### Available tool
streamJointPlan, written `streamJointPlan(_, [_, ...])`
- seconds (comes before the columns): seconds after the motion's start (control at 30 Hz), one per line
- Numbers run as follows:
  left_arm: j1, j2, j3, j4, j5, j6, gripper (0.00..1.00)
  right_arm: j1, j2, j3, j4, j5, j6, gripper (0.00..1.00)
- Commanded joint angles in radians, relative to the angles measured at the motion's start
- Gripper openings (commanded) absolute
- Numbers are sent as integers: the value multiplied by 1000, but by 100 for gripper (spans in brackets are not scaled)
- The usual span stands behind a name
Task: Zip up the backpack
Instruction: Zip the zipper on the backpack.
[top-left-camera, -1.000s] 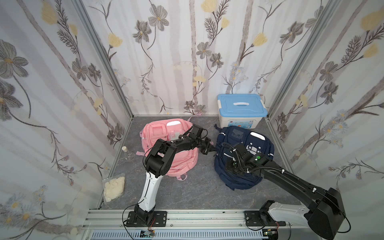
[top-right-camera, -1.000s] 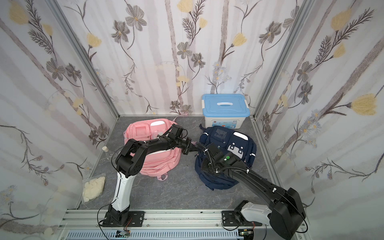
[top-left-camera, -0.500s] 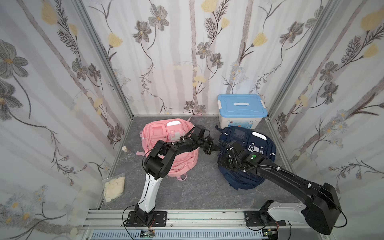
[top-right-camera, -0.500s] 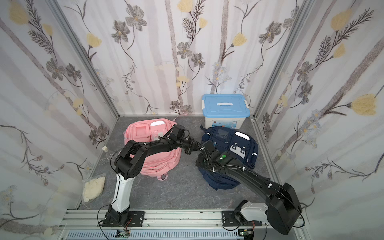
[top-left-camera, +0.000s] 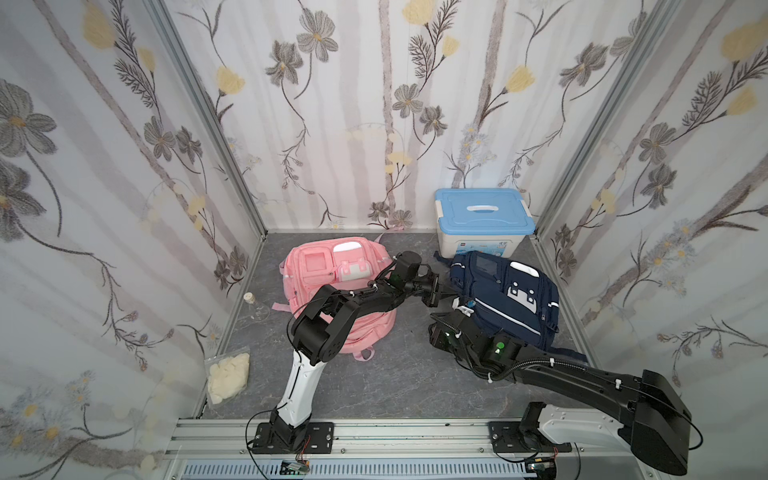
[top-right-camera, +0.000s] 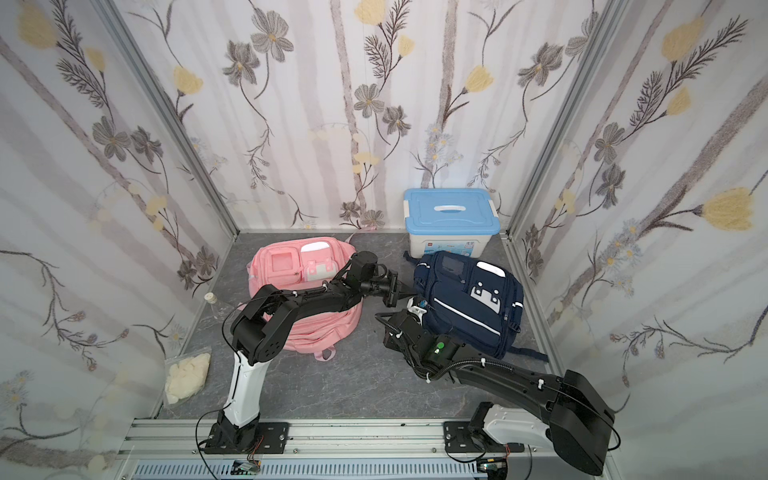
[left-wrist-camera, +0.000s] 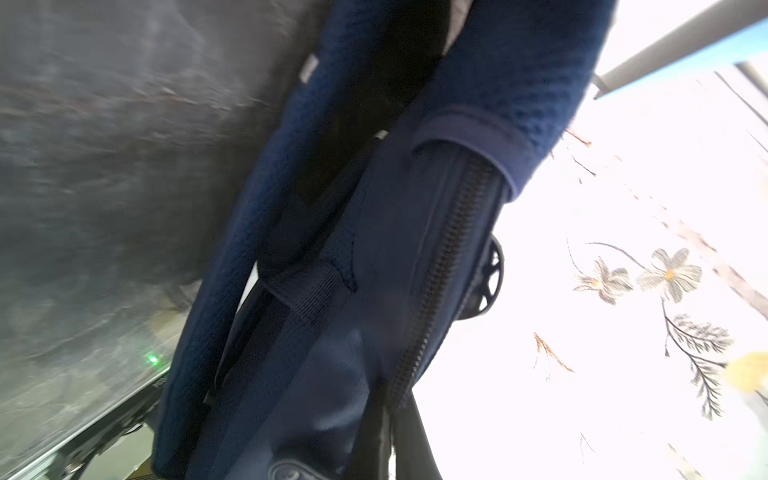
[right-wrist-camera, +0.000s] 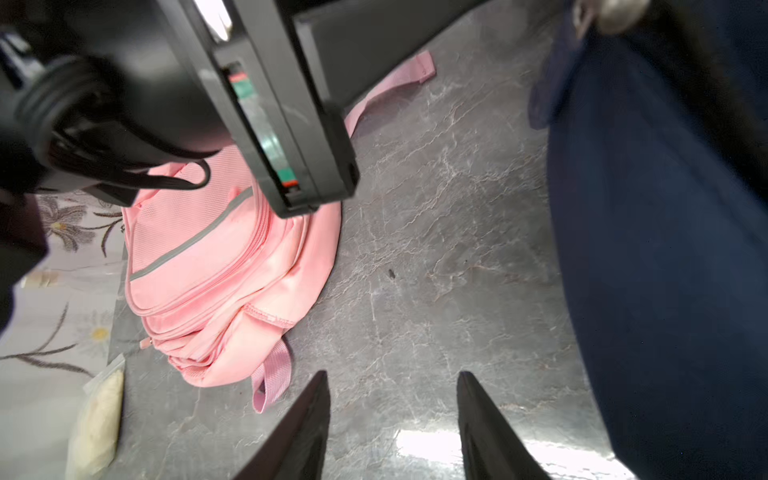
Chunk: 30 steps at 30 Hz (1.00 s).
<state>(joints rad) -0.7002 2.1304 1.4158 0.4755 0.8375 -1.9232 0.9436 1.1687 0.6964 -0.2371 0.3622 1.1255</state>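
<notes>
Aluminium rail (top-left-camera: 415, 432) at the front edge carries both arm bases. From its base the right arm reaches low and forward over the grey marbled floor (top-left-camera: 407, 374). Its right gripper (right-wrist-camera: 391, 372) points at bare floor in the gap between the two bags. The black fingers (right-wrist-camera: 307, 419) are spread apart with nothing between them, and the navy-blue fabric backpack (top-left-camera: 511, 303) is just beside them.

The left arm rises from its base, folds at the elbow and stretches across the pink fabric backpack (top-left-camera: 332, 274). Its left gripper (top-left-camera: 446, 293) is pressed closed, pinching the navy bag's edge on the side facing the pink one, beside a run of dark zip teeth (left-wrist-camera: 440, 266). The navy backpack lies face up near the right wall.

Behind it stands a white plastic box with a light-blue lid (top-left-camera: 484, 214); its front label is too small to read.
</notes>
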Motion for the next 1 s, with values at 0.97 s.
streamJointPlan(0.97, [-50, 0, 22, 91, -28, -102, 0, -81, -133, -239, 285, 306, -327, 47])
